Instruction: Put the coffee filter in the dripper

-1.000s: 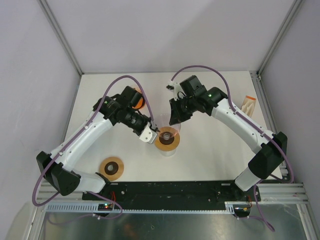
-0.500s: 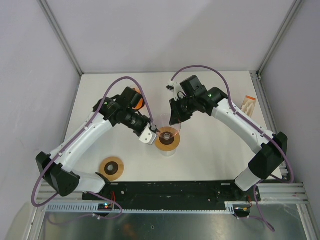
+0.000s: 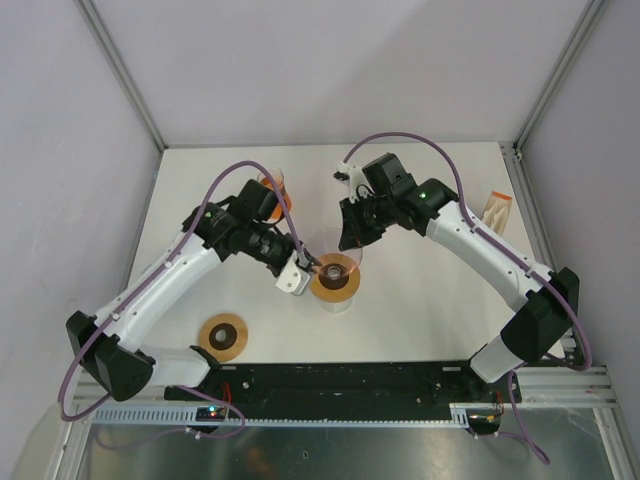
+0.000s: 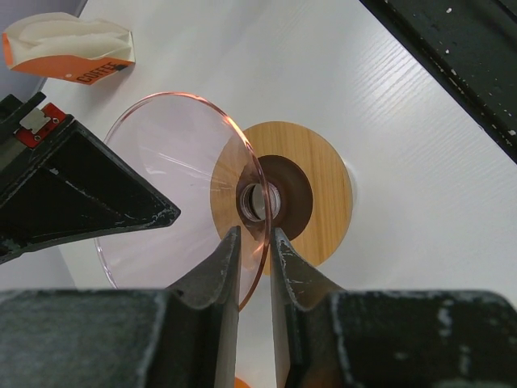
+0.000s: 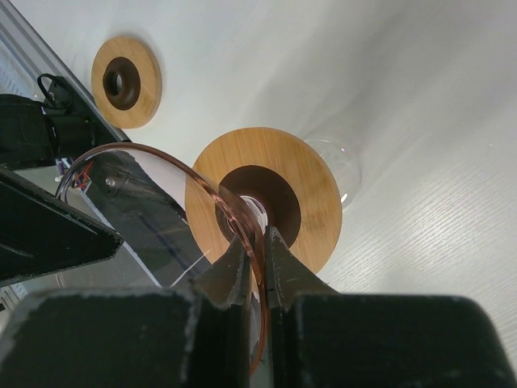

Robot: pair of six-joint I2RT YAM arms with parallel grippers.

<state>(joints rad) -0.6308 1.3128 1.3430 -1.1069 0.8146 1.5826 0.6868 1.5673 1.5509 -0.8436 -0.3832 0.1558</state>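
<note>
The dripper (image 3: 335,273) is a clear pinkish cone on a round wooden collar, at the table's middle; it also shows in the left wrist view (image 4: 323,202) and the right wrist view (image 5: 307,190). My right gripper (image 3: 350,240) is shut on the cone's rim from the far side (image 5: 257,242). My left gripper (image 3: 312,262) straddles the rim on the near-left side (image 4: 252,242), slightly open with a gap beside the glass. The coffee filter (image 3: 497,210), white paper with an orange label, lies at the table's right edge, also visible in the left wrist view (image 4: 69,48).
A separate wooden ring (image 3: 224,336) lies near the front left, also in the right wrist view (image 5: 125,81). An orange object (image 3: 276,196) stands behind the left arm. The black rail (image 3: 330,380) runs along the near edge.
The left arm has barely moved. The right arm and the dripper stay almost where they were.
</note>
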